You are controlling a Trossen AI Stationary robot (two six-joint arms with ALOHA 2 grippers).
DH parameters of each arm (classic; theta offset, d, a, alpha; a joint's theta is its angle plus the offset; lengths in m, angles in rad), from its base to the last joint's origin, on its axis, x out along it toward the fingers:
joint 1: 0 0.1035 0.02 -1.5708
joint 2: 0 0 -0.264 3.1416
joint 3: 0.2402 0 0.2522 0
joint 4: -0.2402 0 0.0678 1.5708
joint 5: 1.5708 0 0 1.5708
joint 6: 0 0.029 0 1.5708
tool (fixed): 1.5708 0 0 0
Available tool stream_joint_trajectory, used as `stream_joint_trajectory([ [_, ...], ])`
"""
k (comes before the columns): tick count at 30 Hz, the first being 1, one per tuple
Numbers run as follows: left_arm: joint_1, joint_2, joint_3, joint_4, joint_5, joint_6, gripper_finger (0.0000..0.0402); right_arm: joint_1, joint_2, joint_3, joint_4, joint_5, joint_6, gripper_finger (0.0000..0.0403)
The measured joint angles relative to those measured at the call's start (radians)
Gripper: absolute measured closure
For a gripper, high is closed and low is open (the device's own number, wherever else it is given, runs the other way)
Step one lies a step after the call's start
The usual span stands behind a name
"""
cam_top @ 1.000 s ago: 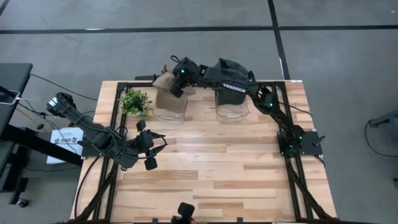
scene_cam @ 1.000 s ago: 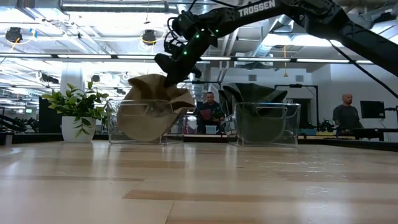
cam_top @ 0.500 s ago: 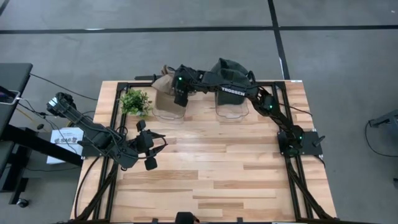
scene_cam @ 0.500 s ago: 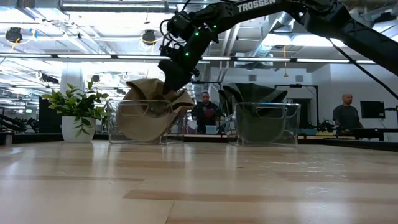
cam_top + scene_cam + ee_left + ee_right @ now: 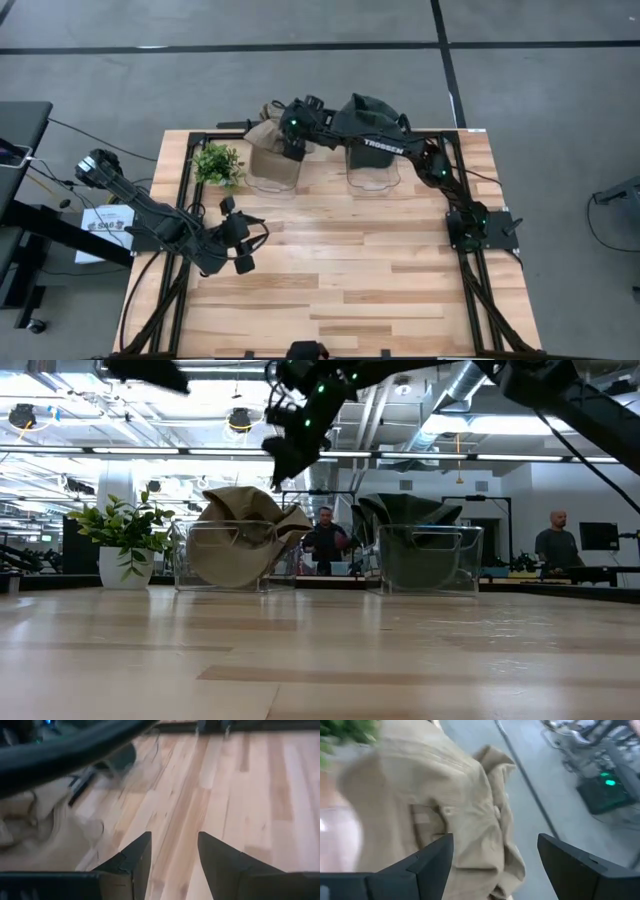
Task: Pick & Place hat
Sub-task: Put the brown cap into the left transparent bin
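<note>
Nearest to you, the left gripper (image 5: 243,244) waits low over the front-left part of the wood table (image 5: 400,270), jaws part open w/ nothing between them; in its wrist view you see only bare planks past the two dark fingers (image 5: 131,861), so it is parked clear of the work, I think to leave the back row free for the other arm. Going farther, at the back edge stand two clear bins side by side. The left bin (image 5: 228,557) holds the tan hat (image 5: 243,530): it sits crumpled inside, w/ its top and one flap standing over the rim, and nothing is touching it. A small potted plant (image 5: 218,164) stands just beside that bin, on its left. The right bin (image 5: 425,559) holds a dark hat (image 5: 408,516), also poking above the rim. The right gripper (image 5: 292,148) hangs above the tan hat, apart from it; its jaws are wide open and hold nothing, and its wrist view shows the tan cloth (image 5: 430,810) lying free between and beyond the fingers (image 5: 434,858). So I judge the tan hat is placed, and the arm is high enough to pull away w/o catching the flap. Behind the table, people (image 5: 324,541) show in the room, far from the arms.
</note>
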Motion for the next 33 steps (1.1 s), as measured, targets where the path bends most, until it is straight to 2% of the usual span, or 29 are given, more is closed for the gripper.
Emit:
stream_joint_trajectory([
  [3,0.000,0.000,-0.081,0.013,-0.020,-0.078,0.0243,-0.012,-0.038,0.000,-0.010,-0.084,0.019,0.0121],
  [7,0.000,0.000,-0.181,0.077,-0.056,-0.159,0.0243,-0.035,-0.080,0.000,-0.010,-0.270,0.072,0.0121],
  [11,0.000,0.000,-0.268,0.191,-0.086,-0.172,0.0243,-0.044,-0.093,0.000,-0.055,-0.385,0.112,0.0121],
  [16,0.000,0.000,-0.305,0.253,-0.092,-0.162,0.0243,-0.033,-0.093,0.000,-0.152,-0.429,0.132,0.0121],
  [20,-0.001,0.000,-0.305,0.269,-0.078,-0.171,0.0243,-0.018,-0.093,0.000,-0.185,-0.348,0.124,0.0130],
  [22,-0.001,0.000,-0.305,0.278,-0.069,-0.172,0.0243,-0.011,-0.092,0.000,-0.170,-0.334,0.124,0.0153],
  [24,-0.001,0.000,-0.305,0.279,-0.068,-0.173,0.0243,-0.002,-0.092,0.000,-0.130,-0.360,0.126,0.0195],
  [29,-0.001,0.000,-0.305,0.283,-0.068,-0.172,0.0243,0.041,-0.093,-0.015,-0.001,-0.397,0.049,0.0369],
  [30,-0.001,0.000,-0.305,0.285,-0.068,-0.172,0.0243,0.045,-0.092,-0.024,0.032,-0.397,0.041,0.0383],
  [33,-0.001,0.000,-0.305,0.290,-0.062,-0.173,0.0243,0.026,-0.090,-0.033,0.074,-0.376,0.038,0.0388],
])
